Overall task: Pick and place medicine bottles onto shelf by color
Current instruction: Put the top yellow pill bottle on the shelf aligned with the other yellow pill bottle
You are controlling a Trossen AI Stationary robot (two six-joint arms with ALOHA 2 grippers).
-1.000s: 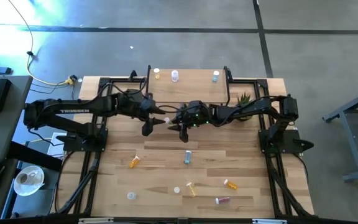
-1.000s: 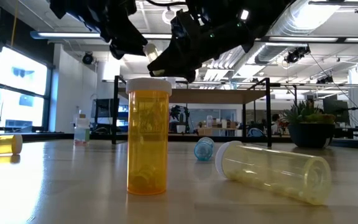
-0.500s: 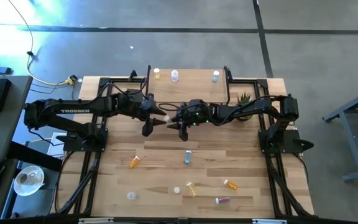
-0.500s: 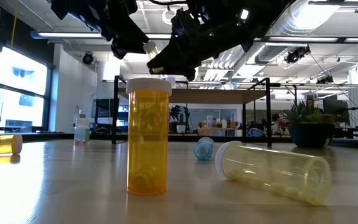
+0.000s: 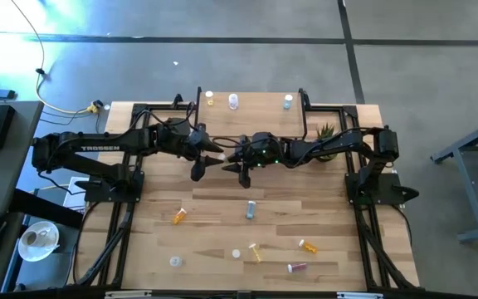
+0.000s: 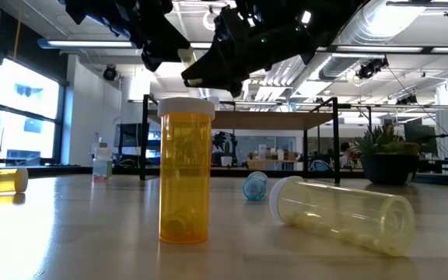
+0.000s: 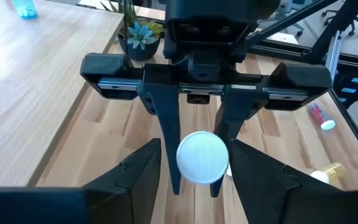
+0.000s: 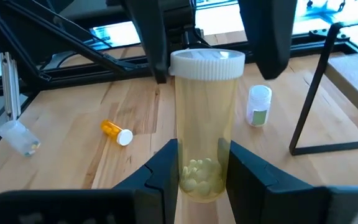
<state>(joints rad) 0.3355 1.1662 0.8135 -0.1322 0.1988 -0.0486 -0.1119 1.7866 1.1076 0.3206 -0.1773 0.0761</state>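
Spanning the wood-plank table (image 5: 222, 241), scattered medicine bottles (image 5: 251, 209) lie. Right gripper (image 8: 201, 165) pinches a yellow bottle (image 8: 205, 124); left gripper (image 7: 194, 165) spread around its cap.

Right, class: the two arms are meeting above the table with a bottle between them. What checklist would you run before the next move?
1. Right hand grips the pale yellow bottle: ok.
2. Left hand has a finger on either side of the white cap: ok.
3. Left hand shut on the cap: not ok, gaps show on both sides.
4. Shelf has bare room near its yellow bottle: ok.
5. Cap seated firmly: cannot tell.
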